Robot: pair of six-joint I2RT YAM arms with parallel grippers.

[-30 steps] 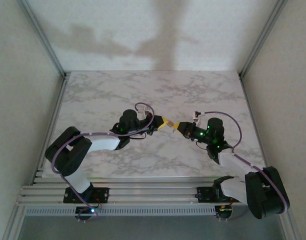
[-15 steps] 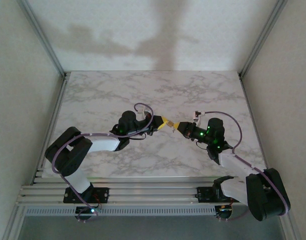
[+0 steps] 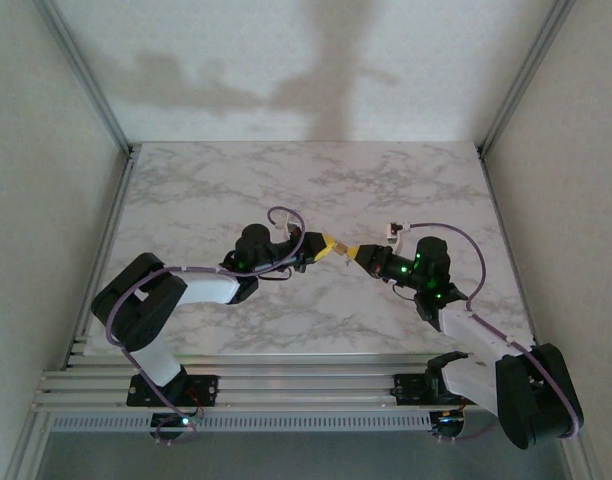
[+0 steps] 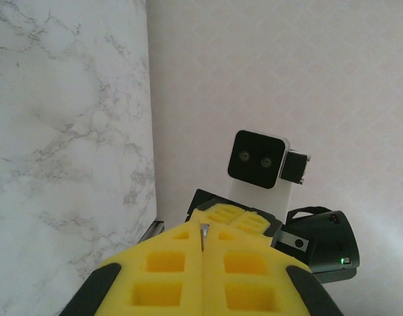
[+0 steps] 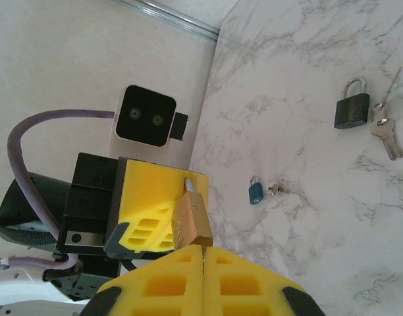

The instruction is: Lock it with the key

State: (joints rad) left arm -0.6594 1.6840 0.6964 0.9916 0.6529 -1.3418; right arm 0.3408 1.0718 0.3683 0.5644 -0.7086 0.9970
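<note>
Grip unchanged: left claw [image 3: 329,243] stays clamped on padlock [image 4: 203,232], right claw [image 3: 356,251] on key [image 5: 191,221].

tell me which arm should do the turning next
Right, probably: the right gripper is shut on a thin metal piece, likely the key, meeting the brass padlock, which the left gripper clamps.
</note>
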